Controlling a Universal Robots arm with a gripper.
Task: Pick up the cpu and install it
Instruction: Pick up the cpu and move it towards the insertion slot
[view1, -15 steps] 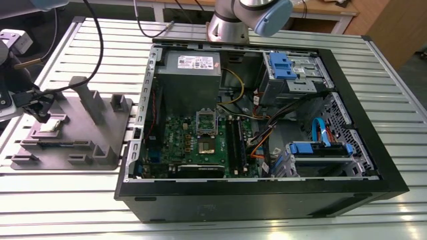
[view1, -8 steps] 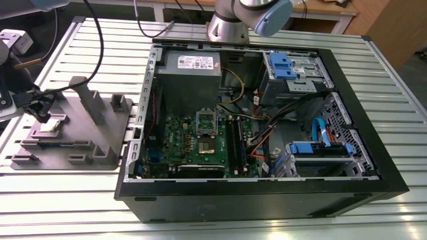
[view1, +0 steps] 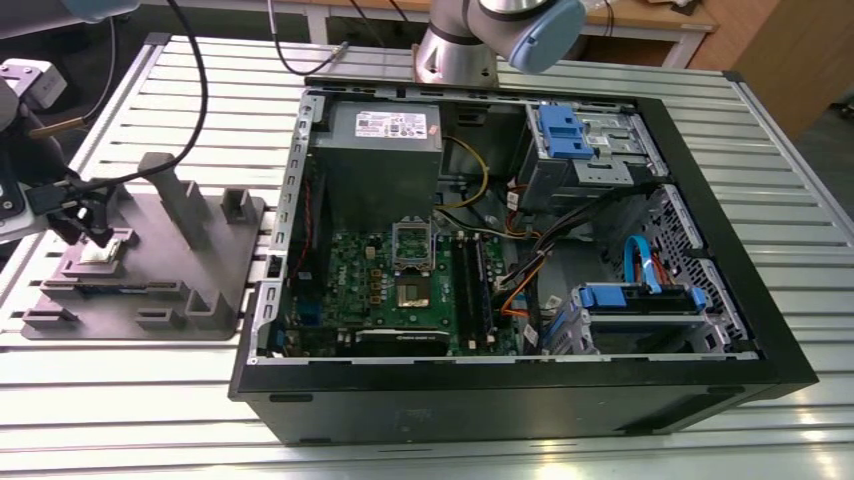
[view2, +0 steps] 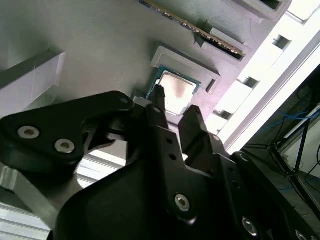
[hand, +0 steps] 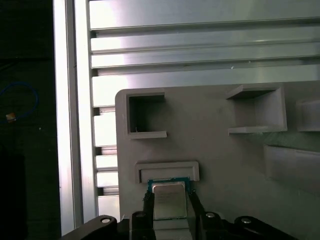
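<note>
Held end effector (view1: 94, 232) released over grey fixture (view1: 200, 250) at exterior view's left, with fingers (hand: 148, 202) flanking cpu (hand: 169, 200) in first wrist view.

One cpu (hand: 169, 202), one hand (view2: 176, 102), one grey fixture (hand: 210, 145), one open computer case (view1: 534, 400), one green board (view1: 354, 275).

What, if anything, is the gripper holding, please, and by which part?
Cannot be told: the gripper straddles two opposite edges of the cpu lying in the grey fixture.
</note>
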